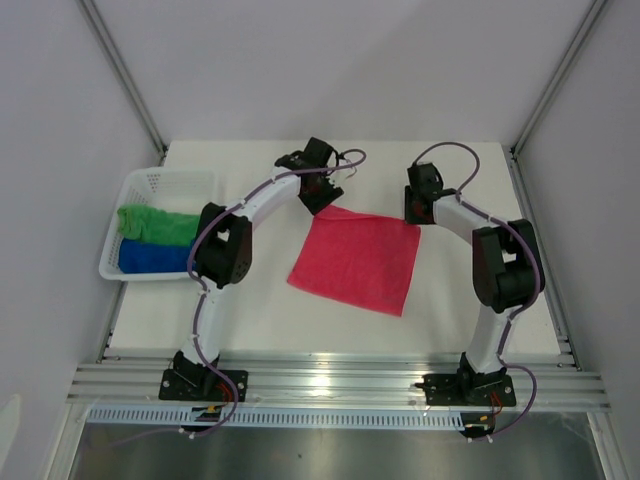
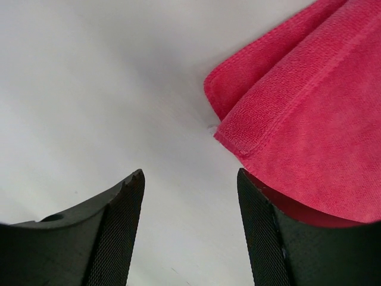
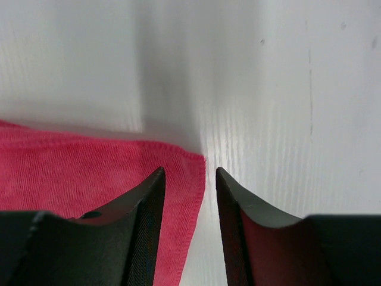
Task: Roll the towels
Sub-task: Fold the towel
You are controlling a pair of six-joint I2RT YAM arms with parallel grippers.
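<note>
Left gripper gapes, nothing between its jaws; right gripper is parted and empty too, each at a far corner of the pink-red square microfibre towel, which is spread flat in the middle. Far left, the bright green towel and royal blue towel sit touching in the white plastic mesh basket.

one pink towel, one green towel, one blue towel, one white basket

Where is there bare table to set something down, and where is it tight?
Free: the near table strip between pink-red towel and rail; the far strip along the back wall. Crowded: left arm over the gap between basket and towel; left hand and right hand at the towel's far corners.
</note>
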